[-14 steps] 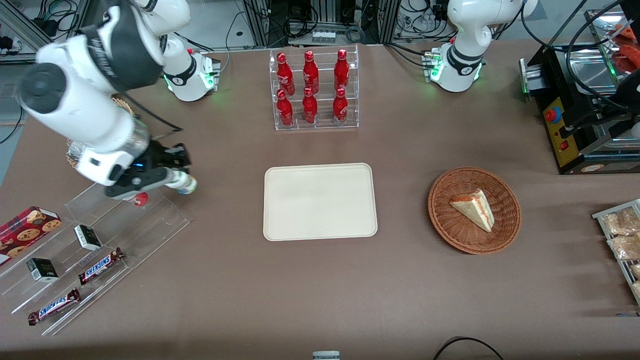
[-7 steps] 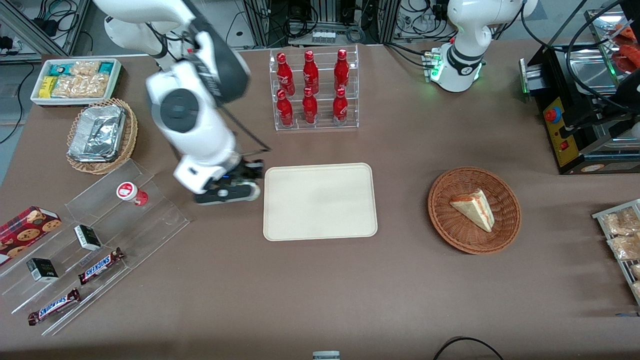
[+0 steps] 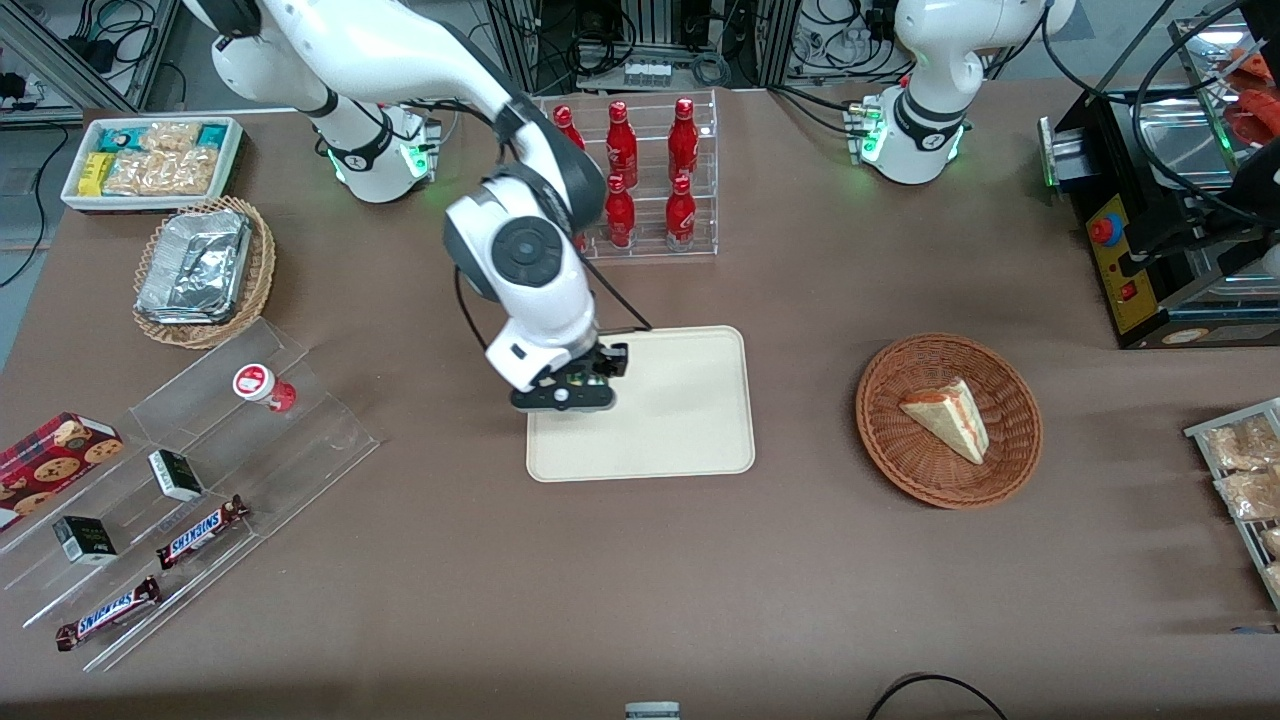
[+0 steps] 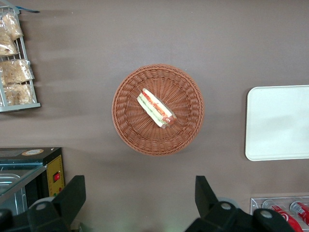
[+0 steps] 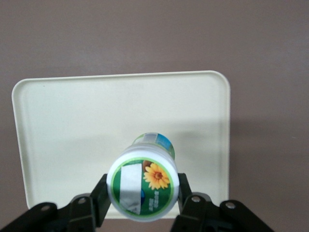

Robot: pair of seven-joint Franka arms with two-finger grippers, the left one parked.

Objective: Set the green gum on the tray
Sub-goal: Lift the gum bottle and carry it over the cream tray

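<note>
gripper [image 3: 563,396]: has travelled from above the clear stepped rack [image 3: 200,440] at the working arm's end of the table to over the tray [image 3: 690,420], at the tray's edge nearest that end
green gum [image 5: 142,186]: carried along, clamped between the fingers, now above the tray

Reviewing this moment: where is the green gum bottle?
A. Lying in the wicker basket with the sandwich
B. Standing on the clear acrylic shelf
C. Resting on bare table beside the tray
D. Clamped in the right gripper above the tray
D: the right wrist view shows the gripper shut on the green gum, with the tray beneath it.
</note>
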